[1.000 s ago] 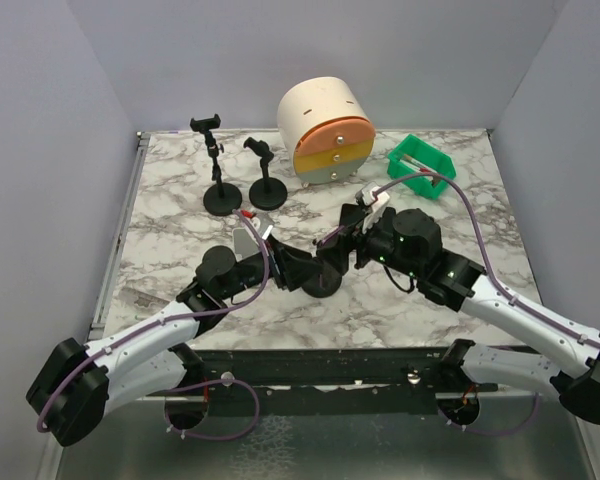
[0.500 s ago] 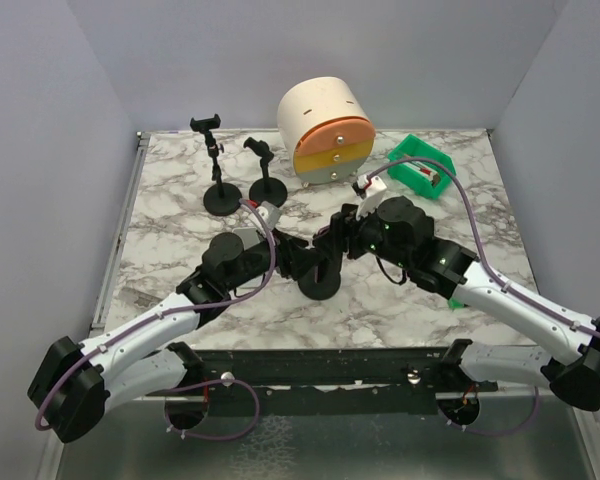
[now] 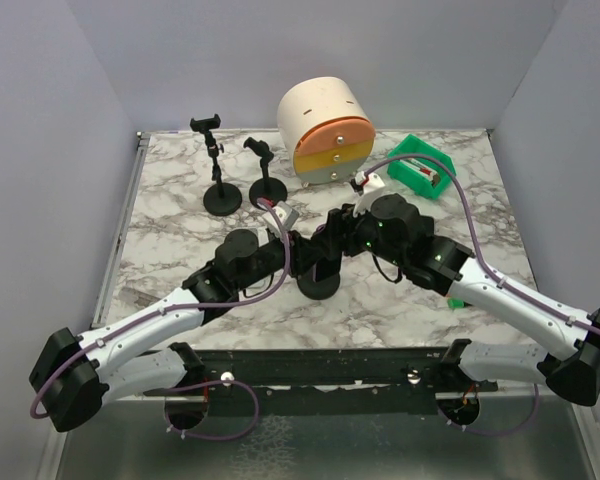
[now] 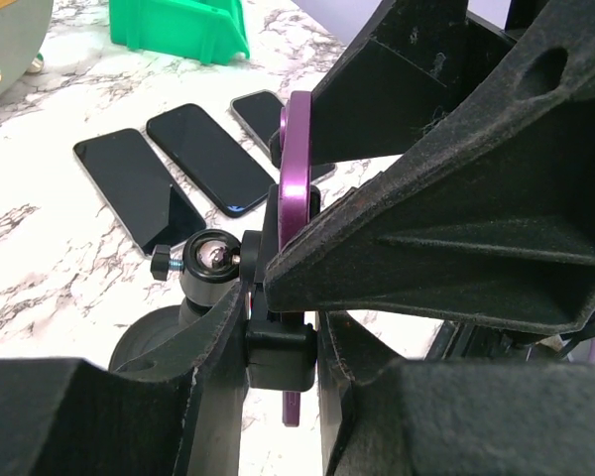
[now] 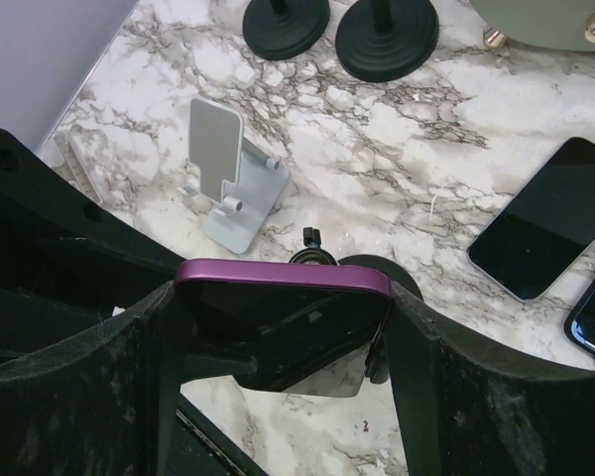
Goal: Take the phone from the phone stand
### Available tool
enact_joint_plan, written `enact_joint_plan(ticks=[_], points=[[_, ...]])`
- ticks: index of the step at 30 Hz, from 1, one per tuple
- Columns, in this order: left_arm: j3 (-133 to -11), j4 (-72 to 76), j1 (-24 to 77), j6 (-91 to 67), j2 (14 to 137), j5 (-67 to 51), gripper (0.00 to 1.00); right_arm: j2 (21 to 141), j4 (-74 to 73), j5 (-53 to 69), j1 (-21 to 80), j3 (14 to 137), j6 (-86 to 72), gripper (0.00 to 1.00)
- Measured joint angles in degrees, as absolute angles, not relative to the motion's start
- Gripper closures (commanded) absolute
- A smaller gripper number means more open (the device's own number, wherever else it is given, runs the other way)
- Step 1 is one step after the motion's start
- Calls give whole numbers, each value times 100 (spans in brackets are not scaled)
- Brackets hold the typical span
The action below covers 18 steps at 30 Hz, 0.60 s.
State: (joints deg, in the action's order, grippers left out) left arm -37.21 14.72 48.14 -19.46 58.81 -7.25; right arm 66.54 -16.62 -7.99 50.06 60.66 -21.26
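From above, at the middle of the white-and-grey marbled table [image 3: 160, 200], both arms meet over a black, round-footed stand [image 3: 319, 287]. The left gripper [image 3: 302, 250] and right gripper [image 3: 332, 238] crowd its top.

Left wrist view: matte black fingers [image 4: 208, 397] pinch the stand's clamp beside its shiny ball joint [image 4: 213, 260]. The purple-rimmed phone [image 4: 296, 188] stands edge-on in the clamp.

Right wrist view: rough black fingers [image 5: 426, 377] press both sides of the glossy dark phone [image 5: 283, 317], which is upright in the stand.

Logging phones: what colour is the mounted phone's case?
Purple; phone shows best in right wrist view.
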Motion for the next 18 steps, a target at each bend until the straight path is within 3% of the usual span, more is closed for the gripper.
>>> enact_joint_plan(ticks=[2, 8, 12, 18], points=[[-3642, 1546, 4814, -1946, 5835, -725, 82, 6661, -1678, -810, 5030, 6066, -2141, 100], [-3404, 1868, 4814, -1986, 5743, -755, 61, 6670, -1697, -834, 5068, 6066, -2156, 100], [-3249, 1844, 4814, -2038, 5649, -766, 60, 6672, -1697, -950, 5052, 6082, -2209, 100], [-3168, 1743, 4814, -2060, 5588, -821, 68, 6678, -1693, -1011, 5052, 6088, -2250, 100]])
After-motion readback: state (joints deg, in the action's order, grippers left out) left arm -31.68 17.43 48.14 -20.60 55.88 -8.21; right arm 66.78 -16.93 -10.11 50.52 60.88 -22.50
